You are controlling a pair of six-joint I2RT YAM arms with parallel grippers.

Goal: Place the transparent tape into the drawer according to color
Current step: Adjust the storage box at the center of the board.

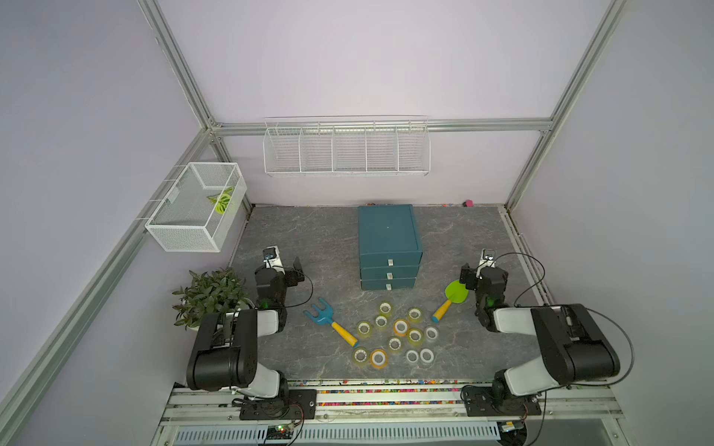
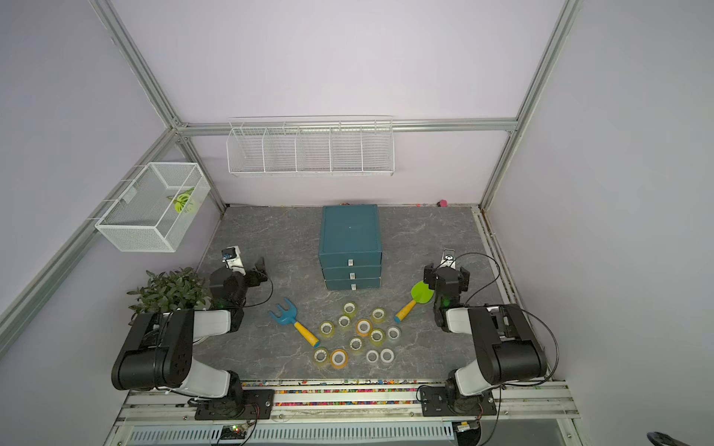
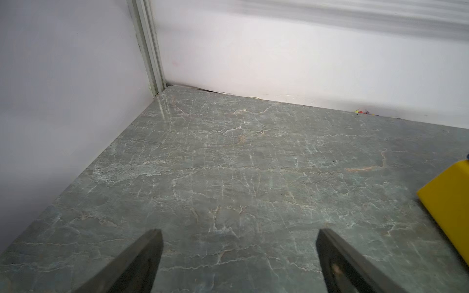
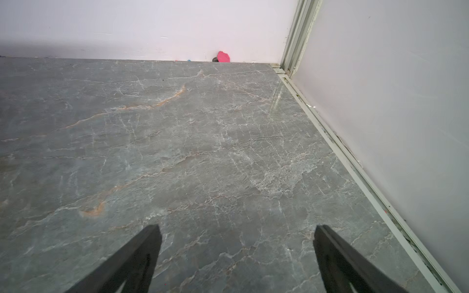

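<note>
Several transparent tape rolls lie flat in a cluster at the table's front middle in both top views. Some are yellow-green (image 1: pixel 414 314) (image 2: pixel 378 314), some orange (image 1: pixel 401 327) (image 2: pixel 363 327), some clear whitish (image 1: pixel 426 356) (image 2: pixel 386 355). Behind them stands the teal three-drawer unit (image 1: pixel 389 247) (image 2: pixel 350 239), every drawer shut. My left gripper (image 1: pixel 284 266) (image 3: pixel 239 236) hovers left of the drawers, open and empty. The right gripper (image 1: pixel 485 270) (image 4: pixel 237 232) is to the drawers' right, also open and empty. Neither wrist view shows any tape.
A blue rake with a yellow handle (image 1: pixel 330 322) lies left of the rolls. A green shovel (image 1: pixel 452 299) lies to their right, near the right arm. A potted plant (image 1: pixel 210 295) stands front left. Wire baskets (image 1: pixel 197 206) (image 1: pixel 345 148) hang on the walls. A yellow corner (image 3: pixel 446 203) shows in the left wrist view.
</note>
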